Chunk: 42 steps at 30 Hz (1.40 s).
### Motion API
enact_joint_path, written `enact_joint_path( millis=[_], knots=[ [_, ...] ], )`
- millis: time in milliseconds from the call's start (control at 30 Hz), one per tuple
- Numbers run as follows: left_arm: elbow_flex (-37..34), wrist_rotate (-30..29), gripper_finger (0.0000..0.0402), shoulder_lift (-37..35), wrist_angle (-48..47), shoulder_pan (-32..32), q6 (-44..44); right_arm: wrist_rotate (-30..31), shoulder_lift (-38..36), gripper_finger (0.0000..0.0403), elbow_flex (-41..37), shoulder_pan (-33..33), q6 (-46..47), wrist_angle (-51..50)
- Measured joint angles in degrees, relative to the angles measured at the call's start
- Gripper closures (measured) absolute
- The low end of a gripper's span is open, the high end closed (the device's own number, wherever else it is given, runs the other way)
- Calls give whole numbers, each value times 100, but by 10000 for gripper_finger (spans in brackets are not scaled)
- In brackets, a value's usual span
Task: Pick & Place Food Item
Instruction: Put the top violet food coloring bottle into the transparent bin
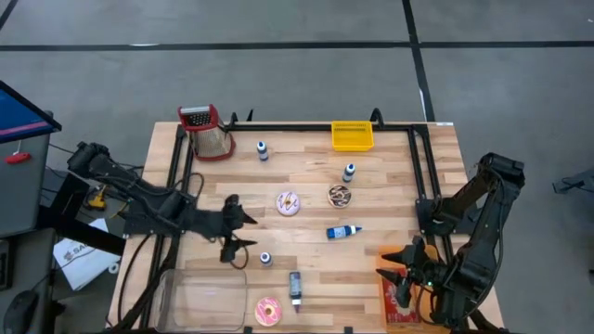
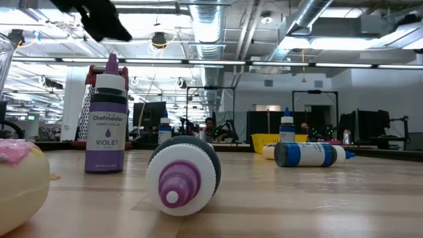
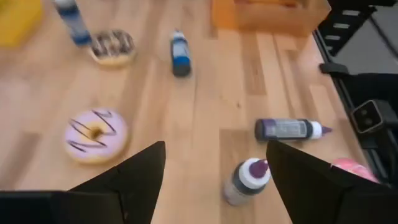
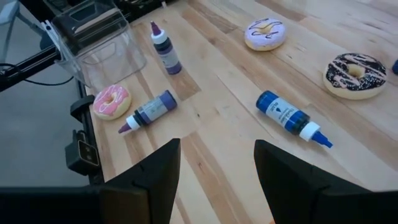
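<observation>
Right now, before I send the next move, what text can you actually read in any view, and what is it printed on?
"Chefmaster" - upright violet bottle, top of its label, low view.
"VIOLET" - same bottle, lower on the label.
A small line between those two: too small to read.
Lying blue bottle: label print blurred, unreadable.
Lying violet bottle: label too small to read.
Paper on the floor beside the table: print cut off, unreadable.

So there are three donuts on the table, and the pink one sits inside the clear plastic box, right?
Not quite. Three donuts, yes, but the pink donut lies on the wood beside the clear plastic box, not inside it. The high view shows this, and the right wrist view confirms the box holds nothing.
</observation>
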Motion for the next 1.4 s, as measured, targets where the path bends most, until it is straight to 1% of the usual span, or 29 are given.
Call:
enact_joint_path(
  millis=[100, 200, 300, 400, 500, 567, 633, 833, 933, 1033, 1200, 1300, 1400],
  knots=[
    [0, 671, 132, 291, 95, 196, -50, -1, 0, 205, 0, -23, -5, -10],
    [26, 1227, 135, 675, 272, 200, -81, -21, -41, 205, 0, -48, -26, -11],
    [315, 1472, 135, 1065, 14, 88, -50, -23, -125, 205, 0, -31, -45, -13],
    [822, 1388, 137, 1394, -528, -87, 317, -21, -197, 205, 0, -28, -66, -13],
    [1427, 960, 141, 1722, -1329, -269, 706, -22, -219, 205, 0, -30, -168, 4],
    [1783, 827, 145, 1952, -1730, -311, 873, -27, -219, 205, 0, -28, -179, 7],
    [2054, 896, 149, 2214, -1920, -314, 948, -25, -219, 205, 0, 9, -195, 48],
    [2807, 1564, 162, 3068, -2402, -170, 1123, -23, -219, 205, 0, 115, -195, 69],
    [3141, 1597, 175, 3345, -2632, -130, 1342, -23, -219, 205, 0, 116, -199, 87],
    [3325, 1555, 191, 3447, -2735, -69, 1506, -23, -219, 205, 0, 120, -215, 88],
    [3331, 1543, 208, 3443, -3004, 78, 1518, -31, -219, 205, 0, 120, -446, 267],
    [3331, 1516, 210, 3443, -3007, 121, 1484, -36, -219, 205, 0, 120, -513, 350],
    [3331, 1290, 203, 3443, -3046, 112, 1479, -36, -216, 205, 0, 152, -556, 376]
  ],
)
